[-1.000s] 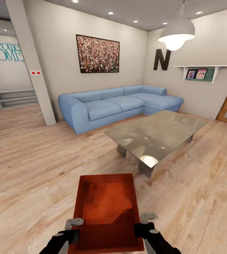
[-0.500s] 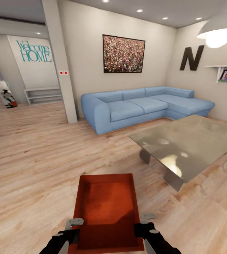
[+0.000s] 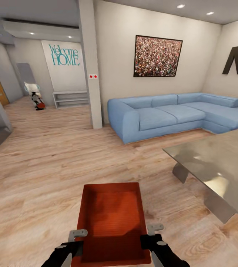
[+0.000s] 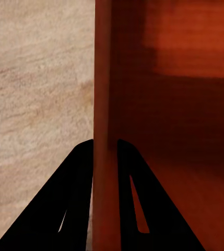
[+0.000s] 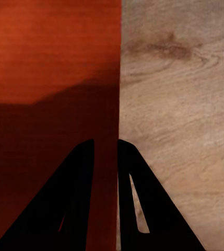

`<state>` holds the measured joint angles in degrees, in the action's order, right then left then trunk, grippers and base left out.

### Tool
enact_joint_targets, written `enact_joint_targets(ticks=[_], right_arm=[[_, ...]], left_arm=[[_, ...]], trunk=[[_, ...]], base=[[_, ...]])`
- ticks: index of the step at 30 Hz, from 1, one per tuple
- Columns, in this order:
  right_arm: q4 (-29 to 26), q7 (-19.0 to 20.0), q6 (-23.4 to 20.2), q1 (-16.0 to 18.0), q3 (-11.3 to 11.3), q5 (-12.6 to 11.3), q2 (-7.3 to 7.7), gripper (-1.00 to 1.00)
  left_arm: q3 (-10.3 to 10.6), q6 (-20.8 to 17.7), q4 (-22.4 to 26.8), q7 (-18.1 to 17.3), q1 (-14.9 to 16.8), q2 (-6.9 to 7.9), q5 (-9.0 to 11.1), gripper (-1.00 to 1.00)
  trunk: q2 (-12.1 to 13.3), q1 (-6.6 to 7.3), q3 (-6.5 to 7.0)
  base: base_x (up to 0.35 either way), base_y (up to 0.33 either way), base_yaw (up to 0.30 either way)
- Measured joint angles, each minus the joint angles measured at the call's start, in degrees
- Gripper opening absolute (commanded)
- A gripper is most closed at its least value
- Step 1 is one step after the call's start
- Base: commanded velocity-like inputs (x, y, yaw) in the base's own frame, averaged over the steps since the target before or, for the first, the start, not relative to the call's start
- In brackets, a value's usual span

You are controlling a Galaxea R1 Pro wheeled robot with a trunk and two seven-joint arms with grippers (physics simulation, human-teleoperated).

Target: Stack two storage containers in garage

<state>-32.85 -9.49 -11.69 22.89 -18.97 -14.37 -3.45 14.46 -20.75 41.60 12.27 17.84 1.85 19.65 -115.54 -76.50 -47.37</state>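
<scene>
The robot is carrying one orange bin (image 3: pixel 113 218) low in front of its body, the left claw (image 4: pixel 105 151) and the right claw (image 5: pixel 105 151) each closed on a side wall, above the living room's wood floor (image 3: pixel 41 167), so next it must drive toward the garage.

We see a matt orange-red container (image 3: pixel 113 218) with a faintly ribbed, plastic-looking inside, pinched by matt black fingers (image 4: pixel 72 209) on both walls. The floor (image 3: pixel 41 178) is light wood plank with visible grain and a soft sheen. The sofa (image 3: pixel 170 115) looks like smooth blue cloth. The coffee table (image 3: pixel 222 163) top is glossy and mirror-like, on brushed grey metal legs. Walls are plain matt paint.
</scene>
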Motion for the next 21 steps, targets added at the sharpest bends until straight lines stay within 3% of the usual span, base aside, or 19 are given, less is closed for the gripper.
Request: enact_joint_targets(ticks=[16, 21], right_arm=[[0.0, 0.0, 0.0, 0.0, 0.0, 0.0, 0.0, -1.0], [0.0, 0.0, 0.0, 0.0, 0.0, 0.0, 0.0, -1.0]], left_arm=[[0.0, 0.0, 0.0, 0.0, 0.0, 0.0, 0.0, -1.0], [0.0, 0.0, 0.0, 0.0, 0.0, 0.0, 0.0, -1.0]], trunk=[[0.0, 0.0, 0.0], [0.0, 0.0, 0.0]], base=[[0.239, 0.286, 0.047], [0.256, 0.275, 0.192]])
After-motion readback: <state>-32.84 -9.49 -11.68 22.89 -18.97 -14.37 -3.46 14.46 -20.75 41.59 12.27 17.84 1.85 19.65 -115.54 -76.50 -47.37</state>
